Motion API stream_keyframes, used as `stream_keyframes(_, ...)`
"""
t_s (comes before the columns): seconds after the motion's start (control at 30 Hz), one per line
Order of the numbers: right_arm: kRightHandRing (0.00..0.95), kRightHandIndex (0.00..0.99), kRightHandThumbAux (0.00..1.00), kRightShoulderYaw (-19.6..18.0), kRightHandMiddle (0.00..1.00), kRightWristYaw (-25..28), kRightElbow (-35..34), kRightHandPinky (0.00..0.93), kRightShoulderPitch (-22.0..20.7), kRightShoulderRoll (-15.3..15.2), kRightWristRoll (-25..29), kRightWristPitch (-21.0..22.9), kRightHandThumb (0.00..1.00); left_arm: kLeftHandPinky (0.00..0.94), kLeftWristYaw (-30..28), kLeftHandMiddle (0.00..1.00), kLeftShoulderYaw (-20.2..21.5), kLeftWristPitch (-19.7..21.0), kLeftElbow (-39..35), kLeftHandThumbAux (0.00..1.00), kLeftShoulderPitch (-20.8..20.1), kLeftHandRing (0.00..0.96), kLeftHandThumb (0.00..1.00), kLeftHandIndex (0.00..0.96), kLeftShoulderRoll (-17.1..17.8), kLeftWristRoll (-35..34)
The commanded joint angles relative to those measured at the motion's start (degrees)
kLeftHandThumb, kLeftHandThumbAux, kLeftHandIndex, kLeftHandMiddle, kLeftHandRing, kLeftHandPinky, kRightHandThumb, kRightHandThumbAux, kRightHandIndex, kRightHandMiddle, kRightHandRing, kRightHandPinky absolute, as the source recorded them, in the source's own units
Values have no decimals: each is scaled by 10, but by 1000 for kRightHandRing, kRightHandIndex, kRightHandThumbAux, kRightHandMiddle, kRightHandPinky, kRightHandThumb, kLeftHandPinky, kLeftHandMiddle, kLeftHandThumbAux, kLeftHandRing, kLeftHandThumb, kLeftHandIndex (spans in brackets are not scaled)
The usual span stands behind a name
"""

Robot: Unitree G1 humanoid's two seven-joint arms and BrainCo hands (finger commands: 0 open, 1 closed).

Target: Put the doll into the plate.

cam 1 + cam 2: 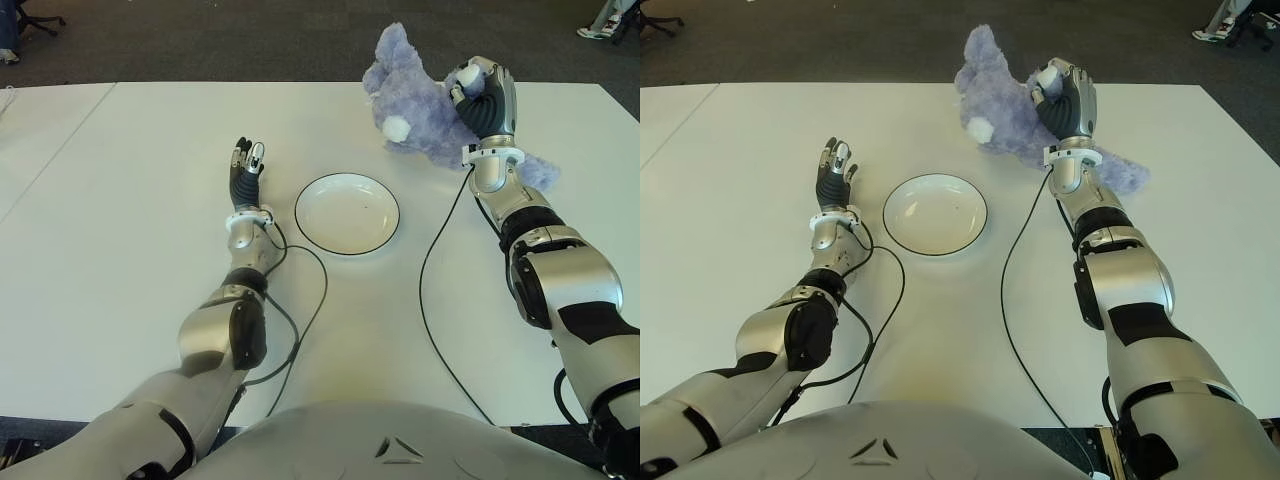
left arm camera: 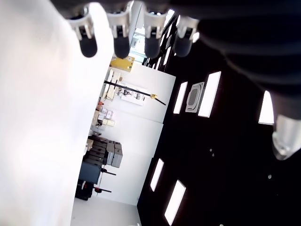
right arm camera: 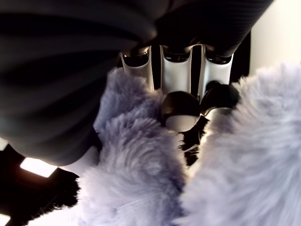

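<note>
A fluffy purple doll (image 1: 415, 105) with a white tail lies at the far right of the white table (image 1: 120, 250). My right hand (image 1: 485, 95) is on its body, fingers (image 3: 181, 106) curled into the purple fur (image 3: 136, 174). The white plate (image 1: 347, 213) with a dark rim stands empty in the middle of the table, nearer me and left of the doll. My left hand (image 1: 247, 165) shows just left of the plate, fingers (image 2: 120, 33) straight and holding nothing.
Black cables (image 1: 430, 300) run from both wrists back across the table toward me. Dark carpet (image 1: 250, 40) lies beyond the far table edge, with a chair base at the far left. A seam splits the table on the left.
</note>
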Motion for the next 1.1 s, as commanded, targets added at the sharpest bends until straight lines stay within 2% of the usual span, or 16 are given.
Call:
stream_keyframes(0.03,884,439,717,22,880,-26,-30,867,0,-15,-21,-45,703,26,15,37,19,70,78,495,125,21,0,30,-32,-17)
stream_keyframes(0.17,883,439,716,38,883,-44,-38,873,-4,-26,-40,-56,704,28,11,41,22,73,78,491,124,24,0,30,-32,-20)
stream_keyframes(0.33,885,439,716,65,882,-94,-63,873,-6,-43,-84,-69,704,26,13,39,21,74,78,495,124,22,0,29,-33,-19)
stream_keyframes(0.6,877,439,717,102,872,-160,-126,865,4,-53,-149,-92,703,14,15,35,22,74,78,494,122,16,0,26,-35,-20)
stream_keyframes(0.8,876,439,716,125,873,-198,-148,869,1,-59,-186,-104,703,10,21,40,23,75,78,498,120,16,0,27,-37,-20)
stream_keyframes(1.1,880,438,716,140,873,-210,-173,870,10,-68,-204,-129,703,11,13,37,27,78,78,491,119,13,0,27,-38,-24)
